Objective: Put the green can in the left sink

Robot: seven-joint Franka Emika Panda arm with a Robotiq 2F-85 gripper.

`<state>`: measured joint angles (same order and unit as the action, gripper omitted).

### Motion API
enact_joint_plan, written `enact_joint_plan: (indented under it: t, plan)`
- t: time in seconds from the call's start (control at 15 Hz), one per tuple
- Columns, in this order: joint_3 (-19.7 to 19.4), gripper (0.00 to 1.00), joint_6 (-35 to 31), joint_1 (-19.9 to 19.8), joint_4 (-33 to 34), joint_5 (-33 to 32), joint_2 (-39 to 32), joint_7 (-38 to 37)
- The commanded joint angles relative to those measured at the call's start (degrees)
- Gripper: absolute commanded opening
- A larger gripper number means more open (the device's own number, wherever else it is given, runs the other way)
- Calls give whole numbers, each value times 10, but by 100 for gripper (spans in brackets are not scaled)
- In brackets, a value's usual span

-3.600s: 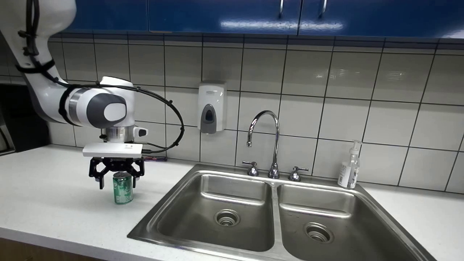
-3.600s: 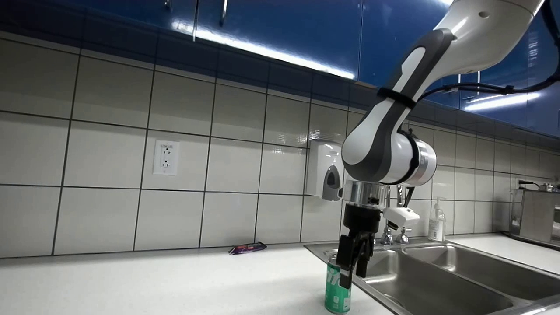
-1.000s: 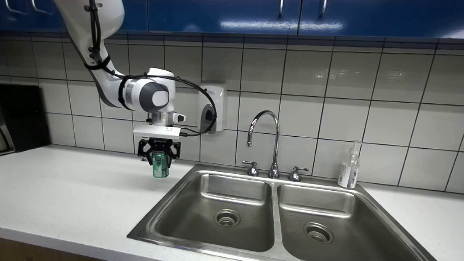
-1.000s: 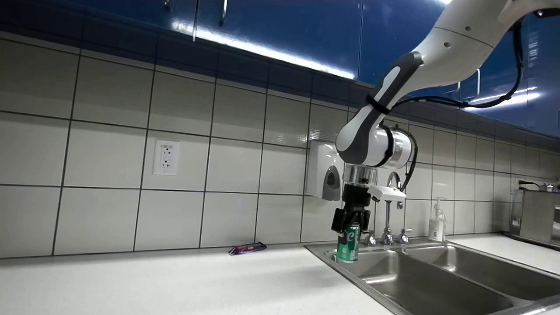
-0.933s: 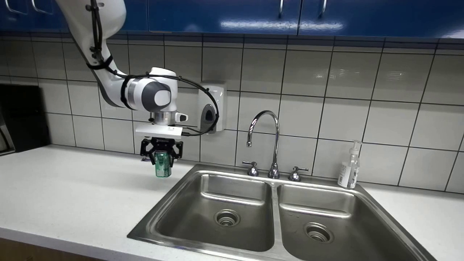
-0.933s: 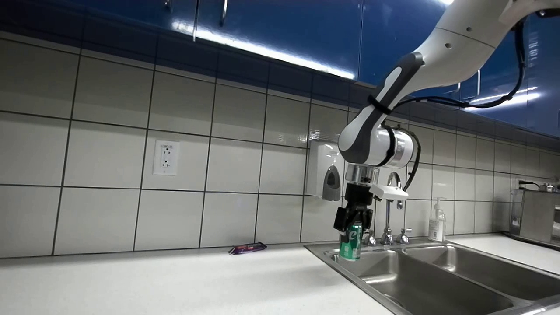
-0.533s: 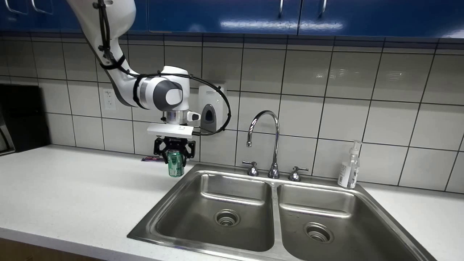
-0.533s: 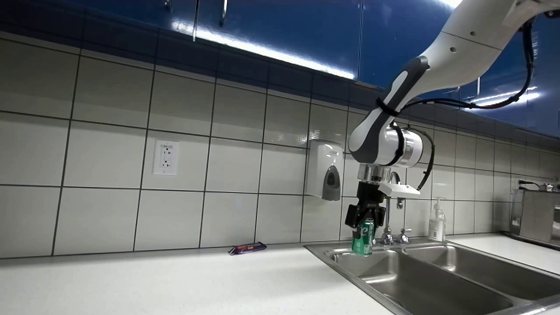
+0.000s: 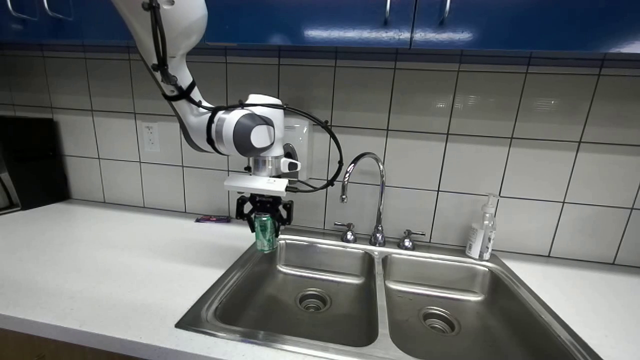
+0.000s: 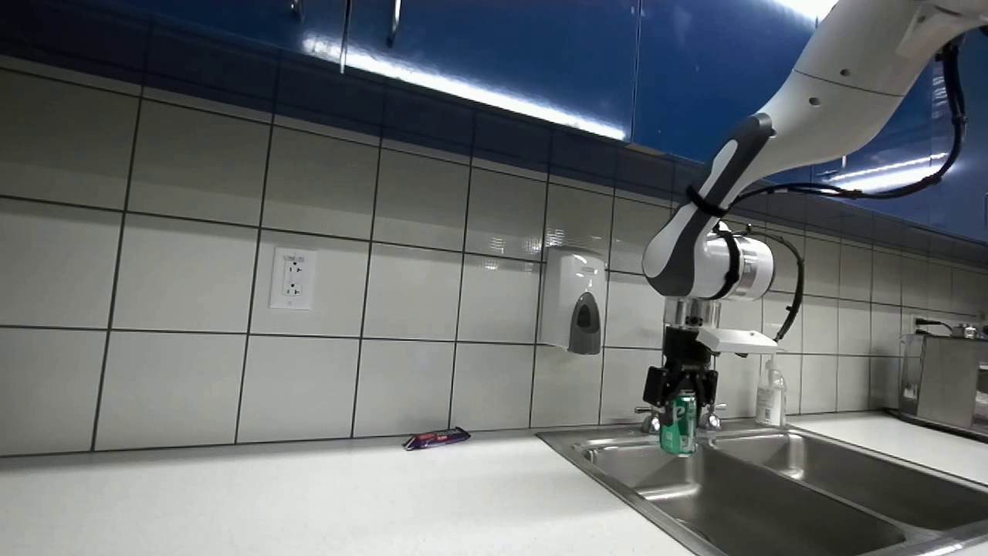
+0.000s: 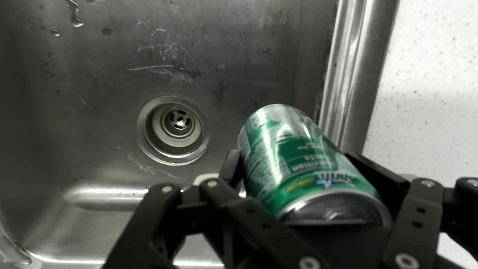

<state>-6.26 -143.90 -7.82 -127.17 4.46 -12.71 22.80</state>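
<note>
Blue cabinets (image 9: 310, 25) and a tiled wall (image 9: 425, 107) frame a kitchen delivery short of its finish: a robot's pincer (image 9: 265, 232) holds a green can (image 11: 287, 157) aloft, roughly upright, its dark fingers (image 11: 377, 175) pressed against both sides. Beneath the pincer lies the left sink (image 9: 275, 300), its steel rim (image 11: 368, 56) running just beside the can's lower end. The can is not yet in the basin, and from where I stand it is hard to tell whether its base has wholly cleared that rim.

That edge looks like the chief danger. Should the pincer descend straight down, the can's base may catch on steel and twist in the grip; should it let go too soon, the can could strike the rim and topple onto the white counter (image 9: 110, 260) flanking the pincer. A release from high up might send it clattering across the basin floor, where water drops (image 11: 77, 21) and smooth metal offer little to stop a roll toward the drain (image 11: 173, 129).

Off the pincer's opposite side stands the faucet (image 9: 382, 195), with a black cable loop (image 9: 341, 162) bulging its way; a wide swing could knock or snag it, though how near the two are in depth I cannot say. Overshooting would bring the can to the twin basin (image 9: 480, 325), the wrong one for this job. Safer, by my reading: a slight shift away from the counter, then a slow lowering.
</note>
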Motion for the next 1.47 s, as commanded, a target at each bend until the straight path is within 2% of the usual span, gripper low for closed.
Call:
enact_joint_plan:
  t: [0.0,0.6,1.4]
  plan:
    - [-10,45,23,-21,20,-19,-10,-17]
    - [-11,45,14,-66,34,5,-62,9]
    - [9,45,-1,-110,100,13,-179,17]
